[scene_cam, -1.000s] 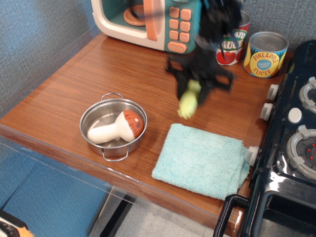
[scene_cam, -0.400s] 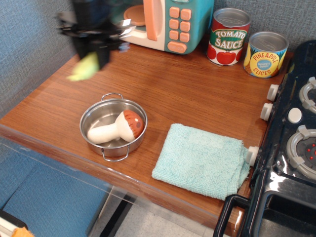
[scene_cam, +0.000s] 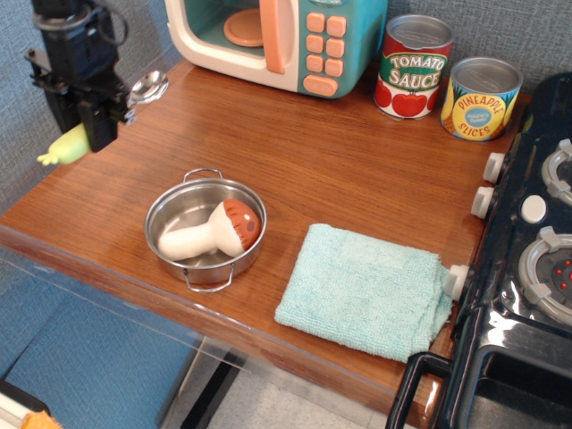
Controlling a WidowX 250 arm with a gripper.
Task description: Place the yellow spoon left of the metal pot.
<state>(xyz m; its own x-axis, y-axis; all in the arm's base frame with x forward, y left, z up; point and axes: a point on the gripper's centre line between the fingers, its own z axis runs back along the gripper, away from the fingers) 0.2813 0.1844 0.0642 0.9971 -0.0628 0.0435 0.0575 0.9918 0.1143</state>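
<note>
The metal pot (scene_cam: 188, 207) stands near the counter's front left, and a toy mushroom (scene_cam: 213, 231) lies inside it. My gripper (scene_cam: 94, 121) is up at the far left, above the counter's left edge and well left of and behind the pot. It is shut on the yellow spoon (scene_cam: 67, 146). The spoon's pale yellow handle sticks out to the lower left of the fingers. Its silver bowl (scene_cam: 148, 87) shows to the upper right. The spoon hangs in the air, clear of the wood.
A toy microwave (scene_cam: 277, 37) stands at the back. A tomato sauce can (scene_cam: 413, 68) and a pineapple can (scene_cam: 481, 98) stand at the back right. A light blue cloth (scene_cam: 365, 290) lies right of the pot. A black stove (scene_cam: 527, 268) borders the right side.
My gripper has carried the spoon from the counter's middle right, across to the far left, at about the same height. Pot, mushroom and cloth have not moved.
</note>
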